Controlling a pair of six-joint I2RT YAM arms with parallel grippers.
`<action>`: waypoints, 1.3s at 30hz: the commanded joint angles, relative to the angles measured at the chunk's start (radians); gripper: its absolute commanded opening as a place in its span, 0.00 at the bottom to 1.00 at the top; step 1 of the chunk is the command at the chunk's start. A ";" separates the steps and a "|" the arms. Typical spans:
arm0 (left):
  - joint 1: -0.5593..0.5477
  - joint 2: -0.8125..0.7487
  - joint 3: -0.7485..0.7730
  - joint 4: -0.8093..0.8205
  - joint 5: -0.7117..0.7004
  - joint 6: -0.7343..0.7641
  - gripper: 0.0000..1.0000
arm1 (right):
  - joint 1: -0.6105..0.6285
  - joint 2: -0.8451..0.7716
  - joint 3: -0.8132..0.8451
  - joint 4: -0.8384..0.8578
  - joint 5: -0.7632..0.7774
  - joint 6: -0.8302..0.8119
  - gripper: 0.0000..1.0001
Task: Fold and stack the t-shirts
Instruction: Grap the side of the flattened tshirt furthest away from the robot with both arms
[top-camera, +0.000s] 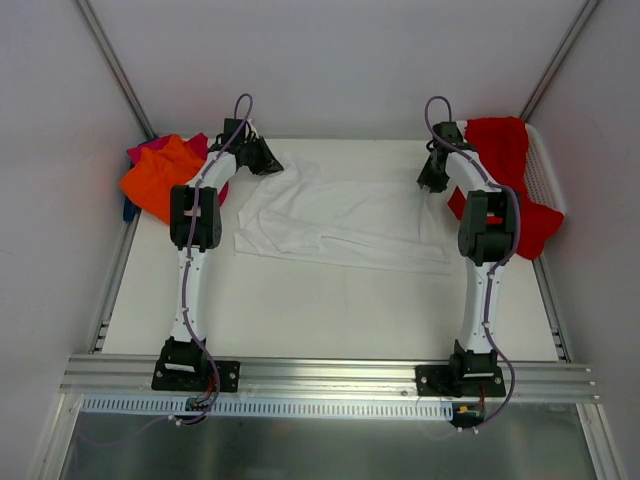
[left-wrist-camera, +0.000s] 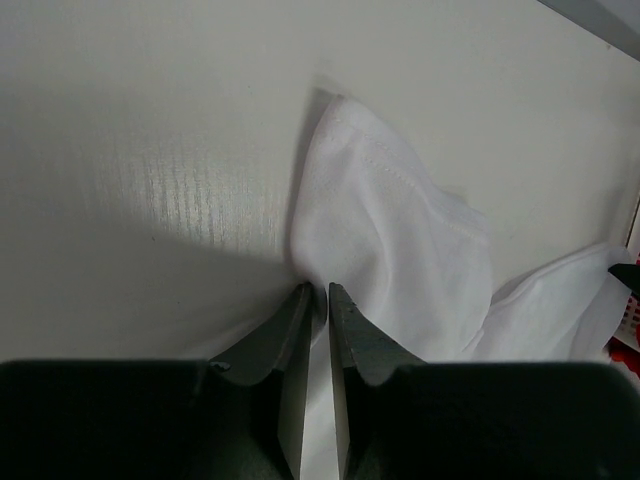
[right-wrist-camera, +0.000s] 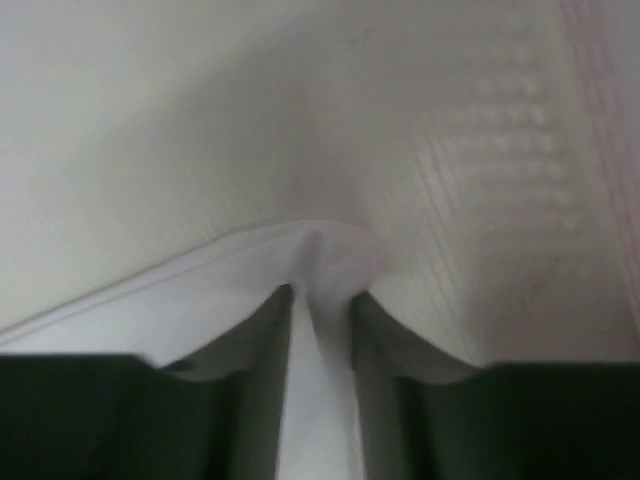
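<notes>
The white t-shirt (top-camera: 335, 220) lies spread and wrinkled across the middle of the table. My left gripper (top-camera: 262, 155) is shut on its far left corner; in the left wrist view the white cloth (left-wrist-camera: 400, 240) is pinched between the dark fingers (left-wrist-camera: 290, 330). My right gripper (top-camera: 433, 180) is closing on its far right edge; in the right wrist view a fold of white cloth (right-wrist-camera: 330, 265) bulges out between the fingers (right-wrist-camera: 375, 320). The orange t-shirt (top-camera: 160, 180) lies over the magenta-pink one (top-camera: 150, 148) at the far left, with a bit of blue (top-camera: 128, 210) beneath. The red t-shirt (top-camera: 505, 150) hangs at the far right.
A white plastic mesh basket (top-camera: 545, 170) stands at the far right edge with the red shirt draped over it. Grey walls close the back and sides. An aluminium rail (top-camera: 320, 375) runs along the near edge by the arm bases.
</notes>
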 joint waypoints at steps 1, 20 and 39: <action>-0.008 -0.003 -0.021 -0.023 -0.008 0.009 0.13 | -0.030 0.001 0.024 -0.003 0.000 0.022 0.28; 0.006 -0.099 -0.016 -0.008 -0.013 0.083 0.00 | -0.028 -0.035 0.073 0.003 -0.042 -0.018 0.00; 0.008 -0.345 -0.204 0.003 -0.022 0.124 0.00 | -0.030 -0.190 -0.053 0.004 -0.075 -0.030 0.01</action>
